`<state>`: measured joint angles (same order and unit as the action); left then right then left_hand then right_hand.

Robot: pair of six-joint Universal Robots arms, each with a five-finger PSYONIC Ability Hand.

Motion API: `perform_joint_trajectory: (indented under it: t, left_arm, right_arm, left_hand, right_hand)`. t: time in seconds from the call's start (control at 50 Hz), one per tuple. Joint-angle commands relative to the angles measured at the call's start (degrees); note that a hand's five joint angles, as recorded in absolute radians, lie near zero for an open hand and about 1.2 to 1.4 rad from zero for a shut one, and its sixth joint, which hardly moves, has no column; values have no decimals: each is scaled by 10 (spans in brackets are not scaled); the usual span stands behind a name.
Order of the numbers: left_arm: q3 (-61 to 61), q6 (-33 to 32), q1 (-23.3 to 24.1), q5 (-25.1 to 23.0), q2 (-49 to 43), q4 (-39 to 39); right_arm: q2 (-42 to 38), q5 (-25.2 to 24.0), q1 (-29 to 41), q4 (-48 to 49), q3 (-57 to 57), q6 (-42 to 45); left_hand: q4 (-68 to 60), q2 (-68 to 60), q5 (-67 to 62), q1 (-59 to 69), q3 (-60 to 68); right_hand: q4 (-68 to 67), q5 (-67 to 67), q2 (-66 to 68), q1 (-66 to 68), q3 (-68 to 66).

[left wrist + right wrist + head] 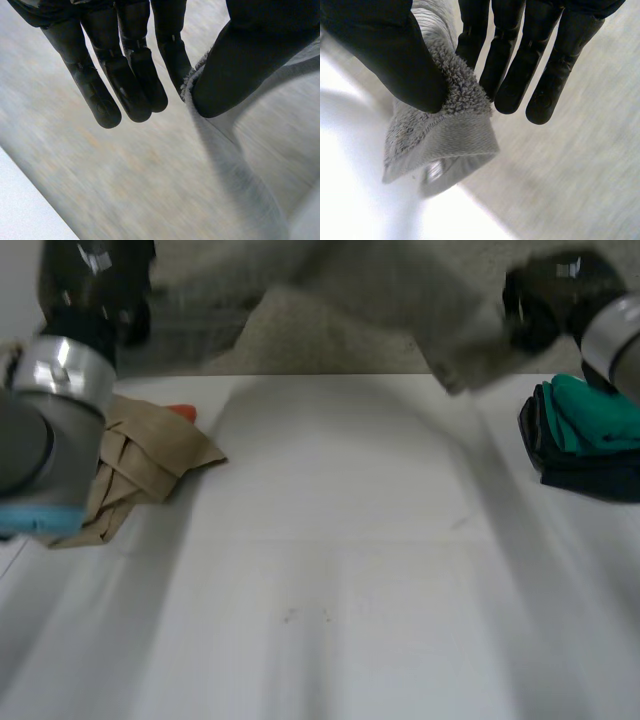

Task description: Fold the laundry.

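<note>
A grey towel (pixel 380 300) hangs stretched in the air between my two hands, beyond the far edge of the white table (pixel 330 570). My left hand (pixel 95 280) is raised at the far left. In the left wrist view its thumb pins the towel's fuzzy edge (pixel 235 165) against straight fingers (pixel 125 75). My right hand (pixel 545 300) is raised at the far right. In the right wrist view a corner of the towel (pixel 450 135) is pinched between the thumb and the fingers (pixel 520 60), and it droops below them.
A crumpled tan cloth (pixel 150 465) lies at the table's left, beside my left arm, with a small orange thing (pixel 183 412) at its far edge. A folded stack of green and dark cloths (pixel 590 435) sits at the right edge.
</note>
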<state>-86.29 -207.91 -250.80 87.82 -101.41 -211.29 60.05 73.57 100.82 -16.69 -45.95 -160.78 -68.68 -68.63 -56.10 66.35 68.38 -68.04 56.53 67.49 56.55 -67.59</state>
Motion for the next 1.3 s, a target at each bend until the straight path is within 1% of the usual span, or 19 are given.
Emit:
perform_joint_trajectory:
  t: [0.02,0.08,0.14,0.26,0.28,0.3,0.34,0.4,0.46,0.56,0.6,0.64,0.72,0.86,0.9,0.96,1.04,1.18,1.3]
  left_arm:
    - [-126,-3,1,-19,-8,6]
    - [-136,0,0,-30,-18,6]
    - [-135,-2,2,-35,-40,7]
    - [-118,-7,27,-35,-89,8]
    - [-113,-7,36,-34,-105,9]
    - [-111,-7,40,-34,-110,9]
    - [-107,-7,49,-33,-115,10]
    - [-106,-6,53,-33,-114,10]
    - [-104,-6,53,-32,-112,10]
    - [-92,-6,52,-31,-109,11]
    - [-92,-6,51,-31,-107,13]
    - [-92,-5,50,-31,-104,16]
    - [-90,-4,51,-31,-101,19]
    - [-85,-4,51,-31,-101,20]
    - [-84,-4,50,-31,-101,20]
    - [-83,-4,50,-31,-100,20]
    - [-83,-4,50,-31,-99,20]
    - [-83,-1,49,-32,-99,20]
    - [-83,-1,47,-32,-100,19]
  right_arm:
    - [-45,-19,-20,-169,-56,108]
    - [-85,-5,-17,-187,-54,139]
    - [-116,10,-14,-180,-42,135]
    - [-229,47,-6,-76,5,96]
    - [-238,60,-4,-54,2,94]
    - [-241,68,-2,-44,0,93]
    - [-232,88,-1,-17,-14,86]
    - [-201,101,-5,13,-43,78]
    - [-120,95,-9,66,-117,59]
    - [32,48,-35,117,-268,54]
    - [56,33,-36,117,-303,54]
    - [74,10,-38,116,-354,50]
    - [96,-18,-37,120,-441,49]
    - [101,-24,-33,179,-541,49]
    - [101,-25,-34,195,-556,55]
    - [101,-28,-37,215,-567,57]
    - [89,-28,-36,231,-566,77]
    - [37,-26,-34,269,-552,147]
    - [0,-26,-31,270,-521,167]
  left_hand:
    - [-113,-114,-139,136,116]
    - [-113,-114,-139,136,116]
    - [-113,-114,-139,136,116]
    - [-113,-114,-139,136,116]
    - [-113,-114,-139,136,116]
    - [-113,-114,-139,136,116]
    - [-113,-114,-139,136,116]
    - [-113,-114,-139,136,116]
    - [-113,-114,-139,136,116]
    - [-113,-114,-139,136,116]
    - [-113,-114,-139,136,116]
    - [-113,-114,-139,136,116]
    - [-113,-114,-139,136,116]
    - [-113,-114,-139,136,116]
    - [-113,-114,-139,136,116]
    - [-113,-114,-139,136,116]
    - [-113,-114,-139,136,116]
    - [-113,-114,-139,136,116]
    - [-113,-114,-139,136,116]
  right_hand:
    - [-120,135,125,234,-124]
    - [-120,135,125,234,-124]
    - [-120,135,125,234,-124]
    - [-120,135,125,234,-124]
    - [153,-138,-147,-38,148]
    - [331,-315,-325,-216,326]
    - [580,-565,-575,-466,576]
    - [580,-565,-575,-466,576]
    - [580,-565,-575,-466,576]
    - [580,-565,-575,-466,576]
    - [580,-565,-574,-465,575]
    - [508,-493,-502,-393,503]
    - [472,-457,-466,-357,467]
    - [306,-291,-300,-191,301]
    - [295,-280,-290,-180,291]
    - [327,-312,-322,-212,323]
    - [457,-442,-451,-342,452]
    - [470,-455,-465,-355,466]
    - [465,-450,-460,-350,461]
